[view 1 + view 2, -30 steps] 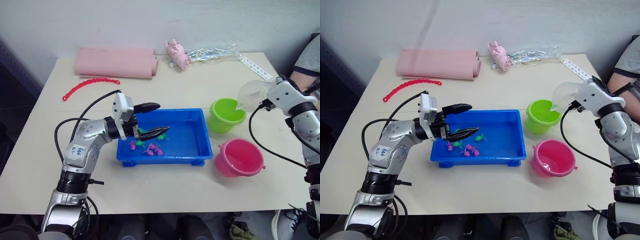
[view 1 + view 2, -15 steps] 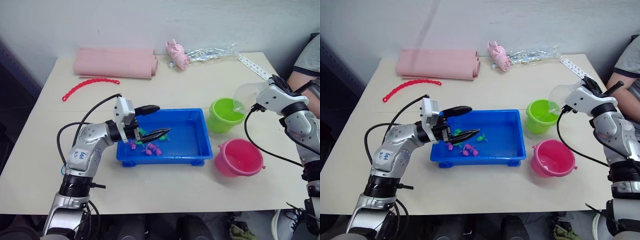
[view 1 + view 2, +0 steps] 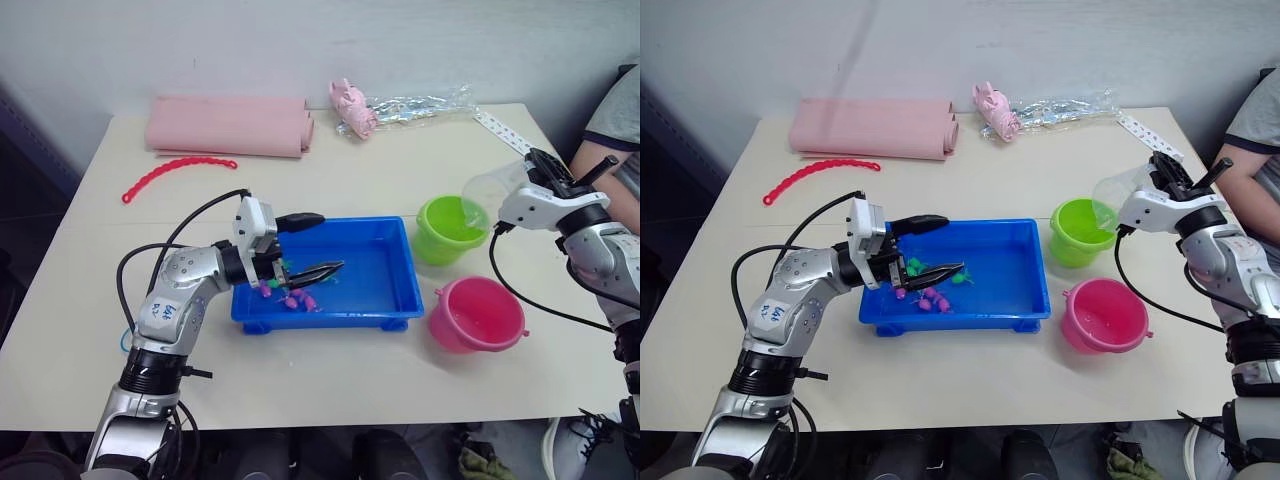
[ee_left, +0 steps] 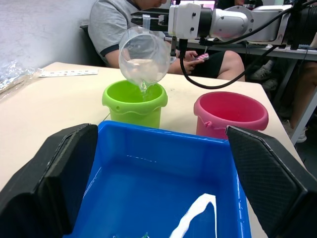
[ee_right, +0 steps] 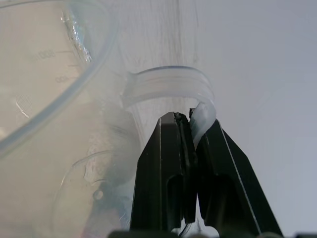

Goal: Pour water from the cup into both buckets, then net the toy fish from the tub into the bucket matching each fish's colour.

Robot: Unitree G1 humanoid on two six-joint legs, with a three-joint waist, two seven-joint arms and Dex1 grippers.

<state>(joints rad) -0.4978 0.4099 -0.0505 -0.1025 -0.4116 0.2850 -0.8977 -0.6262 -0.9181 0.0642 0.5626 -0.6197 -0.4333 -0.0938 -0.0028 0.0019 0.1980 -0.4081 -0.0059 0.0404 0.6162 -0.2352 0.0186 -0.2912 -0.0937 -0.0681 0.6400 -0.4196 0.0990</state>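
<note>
Our right claw (image 5: 190, 124) clamps the cup (image 4: 143, 55) handle, tipped over the green bucket (image 4: 134, 103); left claw (image 3: 305, 245) spread above the tub (image 3: 390, 285).

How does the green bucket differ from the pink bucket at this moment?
The green bucket stands farther from the robot, with the tilted cup held over it by the right gripper and water running into it; the pink bucket stands nearer, with nothing over it. The pink bucket has a thin handle hanging at its side; no handle shows on the green one. Both are small round pails, upright on the table, to the right of the blue tub.
</note>
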